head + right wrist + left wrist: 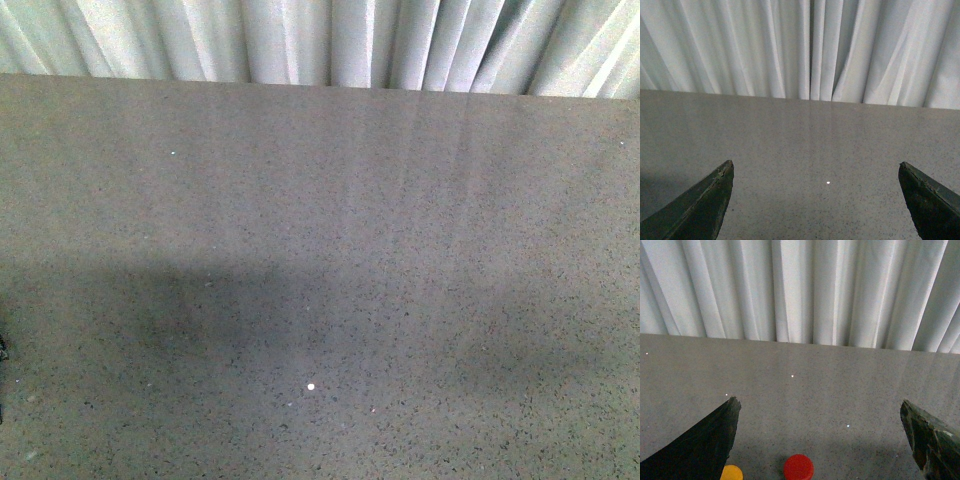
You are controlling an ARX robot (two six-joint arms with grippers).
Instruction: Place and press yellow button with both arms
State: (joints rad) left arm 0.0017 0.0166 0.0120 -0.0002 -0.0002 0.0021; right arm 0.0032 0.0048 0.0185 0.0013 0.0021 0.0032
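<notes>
Showed a grey speckled tabletop (pixel 420 200) filling the front view, backed along its far edge by a white pleated curtain (pixel 330 40). Carried a broad soft shadow (pixel 200 320) toward the near left and one bright white speck (pixel 311 386).

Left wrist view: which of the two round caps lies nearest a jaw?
The yellow button, partly overlapped by one jaw; the red cap lies clear between the jaws.

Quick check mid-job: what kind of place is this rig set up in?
Probably a lab or staged test bench: a speckled grey tabletop backed by a white pleated curtain, with the yellow button and a red cap by the left claw.
</notes>
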